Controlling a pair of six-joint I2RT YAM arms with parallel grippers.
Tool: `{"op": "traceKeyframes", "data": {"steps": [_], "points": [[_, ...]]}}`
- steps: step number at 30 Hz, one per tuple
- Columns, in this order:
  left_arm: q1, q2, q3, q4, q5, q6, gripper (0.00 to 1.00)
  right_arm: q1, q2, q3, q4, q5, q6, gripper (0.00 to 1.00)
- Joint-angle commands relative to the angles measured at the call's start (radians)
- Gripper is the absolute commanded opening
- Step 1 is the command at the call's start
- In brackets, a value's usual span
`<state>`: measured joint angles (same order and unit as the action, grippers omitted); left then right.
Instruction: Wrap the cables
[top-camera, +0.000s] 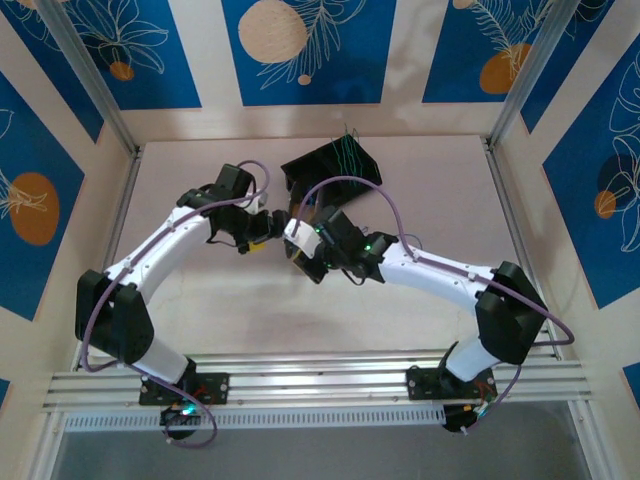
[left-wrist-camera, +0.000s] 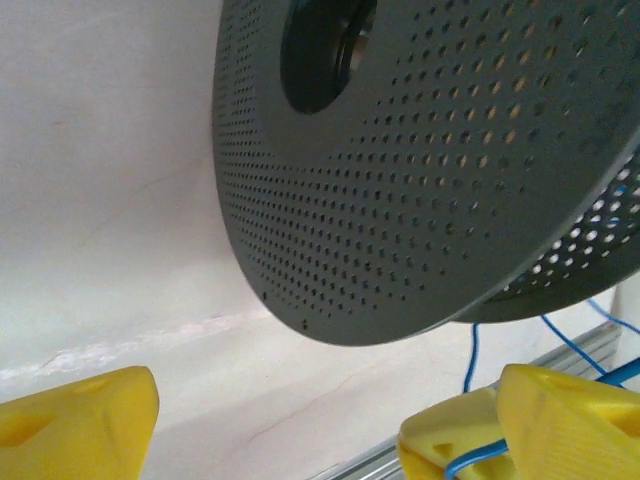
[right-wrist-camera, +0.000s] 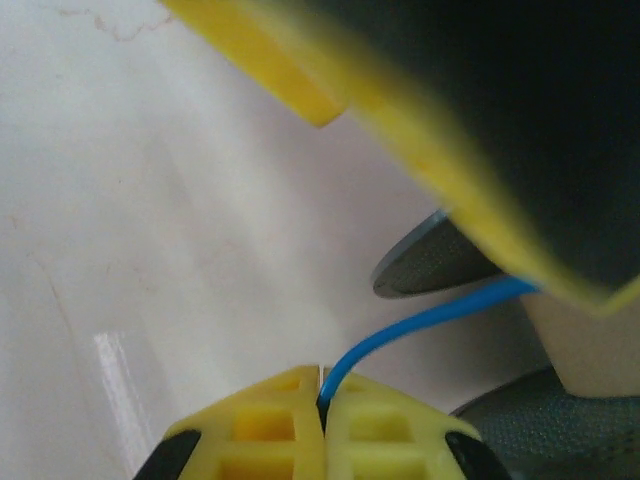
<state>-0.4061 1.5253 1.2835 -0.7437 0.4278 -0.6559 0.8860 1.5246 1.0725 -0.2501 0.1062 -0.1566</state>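
Since the blue cable (right-wrist-camera: 420, 325) needs tension for winding, I guess, my right fingers (right-wrist-camera: 385, 425) are clamped on it just beside the perforated spool (left-wrist-camera: 400, 200), while my left fingers (left-wrist-camera: 80, 420) hang open facing it.

I find no writing, label, brand, number or sign that I can read in any of my views.
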Motion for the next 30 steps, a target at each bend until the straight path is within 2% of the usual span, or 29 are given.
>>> {"op": "traceKeyframes", "data": {"steps": [1, 9, 13, 17, 25, 30], "points": [[0.041, -0.053, 0.019, 0.167, 0.141, -0.083, 0.86, 0.045, 0.013, -0.082, -0.068, -0.023, -0.052, 0.00], [0.041, -0.017, 0.068, 0.137, 0.148, -0.072, 0.90, 0.031, 0.013, -0.106, -0.005, -0.006, -0.100, 0.00], [0.016, 0.012, 0.137, 0.039, 0.058, -0.018, 0.89, 0.041, 0.031, -0.108, 0.013, 0.049, -0.134, 0.00], [-0.016, 0.044, 0.191, -0.058, -0.056, 0.038, 0.88, 0.076, 0.057, -0.102, 0.047, 0.180, -0.191, 0.00], [-0.080, 0.087, 0.252, -0.136, -0.164, 0.090, 0.86, 0.152, 0.134, -0.085, 0.145, 0.438, -0.290, 0.00], [-0.095, 0.116, 0.275, -0.164, -0.205, 0.109, 0.84, 0.156, 0.202, -0.027, 0.116, 0.466, -0.274, 0.00]]}}
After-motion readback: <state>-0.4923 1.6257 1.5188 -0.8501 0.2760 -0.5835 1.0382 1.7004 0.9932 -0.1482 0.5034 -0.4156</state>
